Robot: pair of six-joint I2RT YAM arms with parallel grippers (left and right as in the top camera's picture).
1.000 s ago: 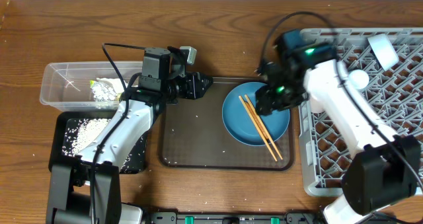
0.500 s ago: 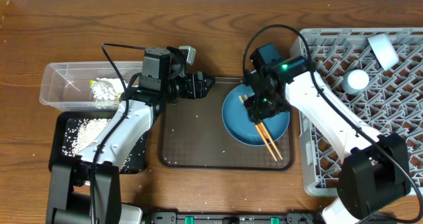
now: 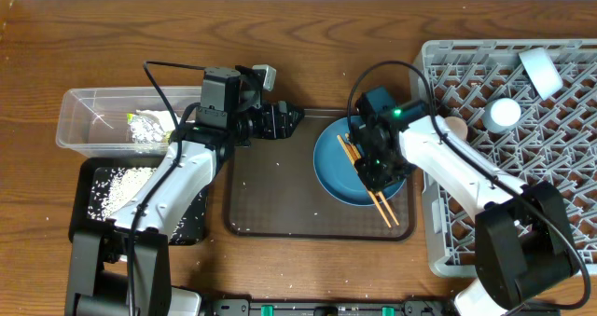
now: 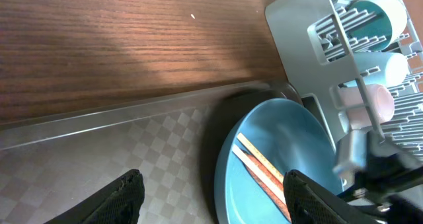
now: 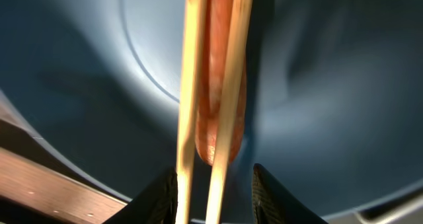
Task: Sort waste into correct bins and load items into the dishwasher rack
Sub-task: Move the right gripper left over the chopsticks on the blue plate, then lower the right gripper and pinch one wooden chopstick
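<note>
Your right gripper (image 3: 373,167) has dropped onto the plate at frame centre, while your left arm has held its place and spread its jaws. The pair of brown wooden chopsticks (image 3: 385,210) lies slantwise across the large round blue plate (image 3: 332,171). In the right wrist view the fingertips (image 5: 162,194) sit on either side of both sticks. The jaws are apart and not clamped, with a gap on the right side. An orange sliver shows between the sticks; you cannot tell what it is. The plate rests at the right end of the dark brown serving tray (image 3: 270,195). The large grey lattice rack (image 3: 550,185) fills the right of the frame. Your left gripper (image 3: 284,120) hangs at the tray's upper edge, jaws wide and holding nothing. At upper left, the clear plastic tub (image 3: 89,120) holds the foil wrapper (image 3: 147,125), and below it the shallow black tray (image 3: 84,225) holds white rice grains (image 3: 121,185).
</note>
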